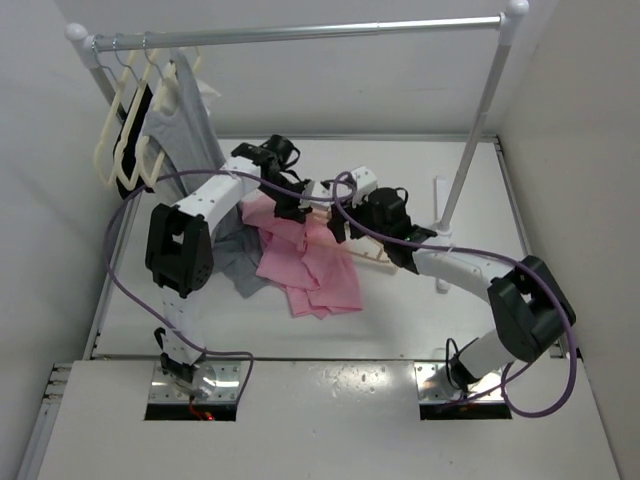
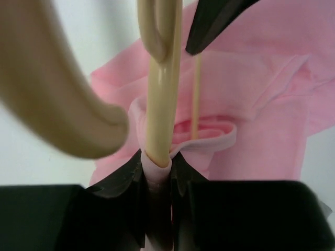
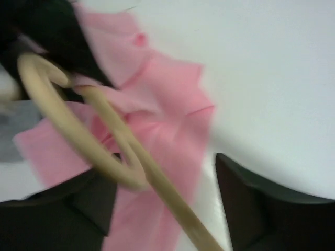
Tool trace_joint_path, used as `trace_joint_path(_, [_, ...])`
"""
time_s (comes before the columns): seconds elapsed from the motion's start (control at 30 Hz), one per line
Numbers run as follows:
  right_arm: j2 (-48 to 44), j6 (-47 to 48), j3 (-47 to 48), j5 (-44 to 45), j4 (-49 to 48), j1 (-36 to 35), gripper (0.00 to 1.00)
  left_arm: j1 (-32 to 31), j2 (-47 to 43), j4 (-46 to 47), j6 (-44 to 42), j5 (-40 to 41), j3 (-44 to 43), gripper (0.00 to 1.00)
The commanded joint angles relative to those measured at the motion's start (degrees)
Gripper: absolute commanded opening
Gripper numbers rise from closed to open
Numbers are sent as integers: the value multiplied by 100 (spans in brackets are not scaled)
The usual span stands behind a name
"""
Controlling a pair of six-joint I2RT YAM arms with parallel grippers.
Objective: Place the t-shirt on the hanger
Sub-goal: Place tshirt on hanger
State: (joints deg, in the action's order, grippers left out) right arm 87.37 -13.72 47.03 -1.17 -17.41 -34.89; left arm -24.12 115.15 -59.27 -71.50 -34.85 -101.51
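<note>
The t-shirt [image 1: 310, 260] is showing a thin, matt pink cloth, folding softly with small wrinkles. The hanger [image 2: 159, 99] is looking like smooth plastic, shining a little along its rod. The fingers [image 2: 118, 193] of the left gripper [image 2: 157, 178] are looking like black matt plastic. The rail [image 1: 300, 33] is gleaming like polished metal. The table [image 1: 380, 330] is showing a smooth white surface, reflecting the light faintly. The grey garment [image 1: 185, 120] is hanging as soft matt cloth.

Motion-blurred hanger [image 3: 112, 123] in right wrist view; its frame partly under t-shirt [image 1: 315, 270].
</note>
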Motion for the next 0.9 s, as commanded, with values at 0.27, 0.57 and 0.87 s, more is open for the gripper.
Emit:
trace_joint_path(0.27, [-282,-543,1782,1056,993,-61,97,-5,-836,1337,1673,750,315,0])
trace_joint_path(0.57, [-406,-940,2511,1698,2670,-9,99,-58,-1021,1734,2640,1402,676,0])
trace_joint_path(0.87, [-704,-1090,2365,2463,3805,44,99,-172,-1232,2032,3221,1604,1072,0])
